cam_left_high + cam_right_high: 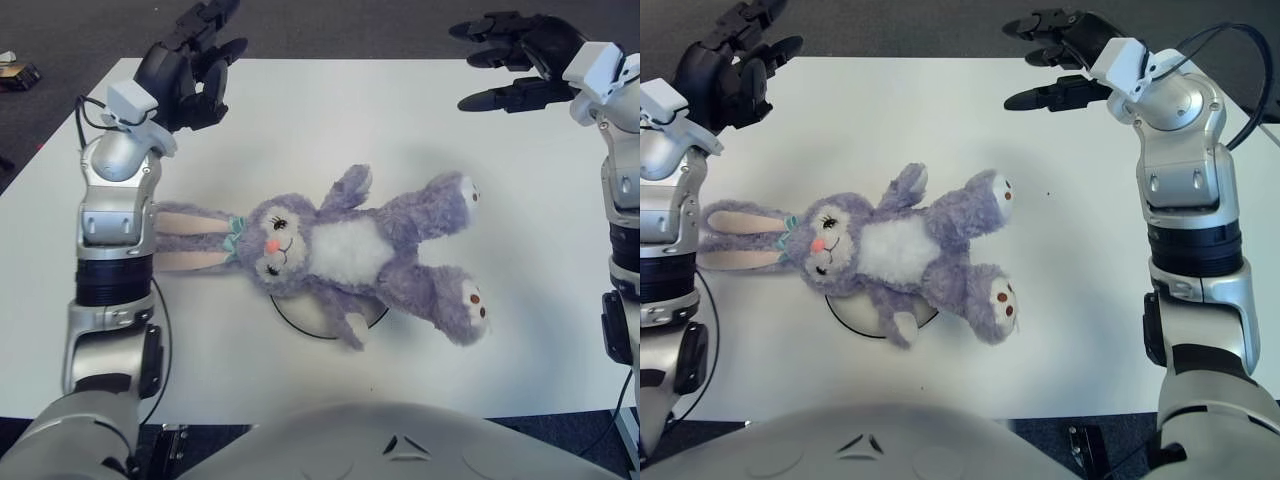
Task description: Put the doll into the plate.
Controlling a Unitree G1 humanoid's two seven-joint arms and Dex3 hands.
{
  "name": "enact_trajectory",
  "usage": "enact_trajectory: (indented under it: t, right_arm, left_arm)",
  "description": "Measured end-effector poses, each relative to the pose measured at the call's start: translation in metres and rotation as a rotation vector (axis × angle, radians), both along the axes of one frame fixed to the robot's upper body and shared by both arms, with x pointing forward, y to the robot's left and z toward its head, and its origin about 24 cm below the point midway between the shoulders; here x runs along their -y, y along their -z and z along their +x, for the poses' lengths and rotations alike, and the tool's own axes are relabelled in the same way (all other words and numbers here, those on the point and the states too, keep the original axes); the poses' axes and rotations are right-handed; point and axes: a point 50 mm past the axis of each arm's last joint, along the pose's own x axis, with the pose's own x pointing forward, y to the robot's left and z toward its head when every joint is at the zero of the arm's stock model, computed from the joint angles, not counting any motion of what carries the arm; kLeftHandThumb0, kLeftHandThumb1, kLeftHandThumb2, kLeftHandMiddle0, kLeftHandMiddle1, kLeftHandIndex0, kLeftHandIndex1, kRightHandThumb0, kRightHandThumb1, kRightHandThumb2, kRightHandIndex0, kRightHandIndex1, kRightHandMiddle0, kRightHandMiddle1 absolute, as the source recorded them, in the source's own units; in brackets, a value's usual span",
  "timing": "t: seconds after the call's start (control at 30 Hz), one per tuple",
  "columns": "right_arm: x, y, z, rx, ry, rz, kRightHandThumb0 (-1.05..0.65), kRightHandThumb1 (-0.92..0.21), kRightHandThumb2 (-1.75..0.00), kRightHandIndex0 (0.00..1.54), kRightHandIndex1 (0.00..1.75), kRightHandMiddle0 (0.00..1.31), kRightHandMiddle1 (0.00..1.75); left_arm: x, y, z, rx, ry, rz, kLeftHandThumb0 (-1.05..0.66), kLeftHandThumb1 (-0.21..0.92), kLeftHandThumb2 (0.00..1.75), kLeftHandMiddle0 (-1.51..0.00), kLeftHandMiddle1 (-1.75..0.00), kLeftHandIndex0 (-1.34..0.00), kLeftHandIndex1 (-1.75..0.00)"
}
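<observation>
Purple plush rabbit doll (350, 255) with white belly and long pink-lined ears, lying face up mid-table, torso covering white plate (310, 322), left robot hand (195, 60) and right robot hand (510, 60) spread, empty, near table's far corners

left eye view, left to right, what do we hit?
Left hand open at the far left edge of the table → doll's ears → doll's face → plate under the doll's body → doll's feet → right hand, open at the far right.
</observation>
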Motion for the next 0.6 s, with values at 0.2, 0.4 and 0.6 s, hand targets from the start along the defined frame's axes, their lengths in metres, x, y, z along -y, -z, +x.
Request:
enact_trajectory:
  t: [0.2, 0.4, 0.6]
  right_arm:
    - [0.009, 0.03, 0.017, 0.018, -0.038, 0.362, -0.28, -0.92, -0.29, 0.8, 0.09, 0.59, 0.07]
    - [0.009, 0.062, 0.025, 0.012, -0.075, 0.582, -0.34, -0.92, -0.36, 0.89, 0.12, 0.38, 1.37]
    - [0.003, 0.084, 0.028, 0.078, -0.097, 0.754, -0.04, -0.92, -0.27, 0.62, 1.2, 0.33, 1.41]
  left_arm:
    - [-0.005, 0.011, 0.005, -0.03, -0.014, -0.076, -0.63, 0.92, 0.79, -0.82, -0.08, -0.56, -0.16]
    - [-0.014, 0.03, 0.011, -0.034, -0.038, -0.146, -0.6, 0.92, 0.78, -0.89, -0.08, -0.53, -0.47]
    - [-0.017, 0.046, 0.013, 0.013, -0.118, -0.23, -0.47, 0.92, 0.72, -0.65, -1.23, -0.42, -1.35]
